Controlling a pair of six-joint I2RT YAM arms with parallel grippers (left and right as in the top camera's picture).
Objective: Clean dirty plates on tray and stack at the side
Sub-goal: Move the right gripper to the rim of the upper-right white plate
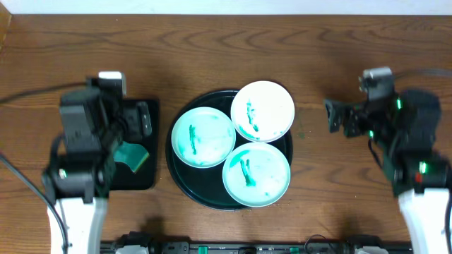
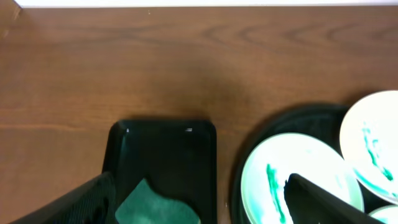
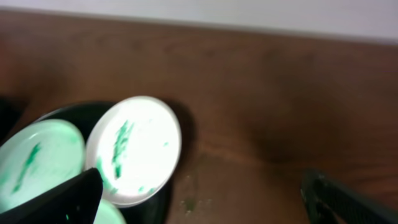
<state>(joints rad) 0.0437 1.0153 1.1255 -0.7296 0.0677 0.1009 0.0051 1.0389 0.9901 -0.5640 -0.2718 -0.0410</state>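
Note:
Three white plates smeared with green lie on a round black tray point(image 1: 181, 185): one at the left point(image 1: 203, 136), one at the back point(image 1: 263, 111), one at the front point(image 1: 256, 174). A green sponge point(image 1: 133, 154) lies in a black rectangular tray point(image 1: 145, 180) at the left. My left gripper point(image 1: 141, 120) is open and empty above that tray; the sponge point(image 2: 158, 206) and the left plate point(image 2: 301, 177) lie between its fingers in the left wrist view. My right gripper point(image 1: 337, 116) is open and empty over the bare table right of the round tray; the back plate point(image 3: 134, 149) shows in its view.
The wooden table point(image 1: 325, 197) extends right of the round tray. Its far edge meets a white wall point(image 3: 249, 12).

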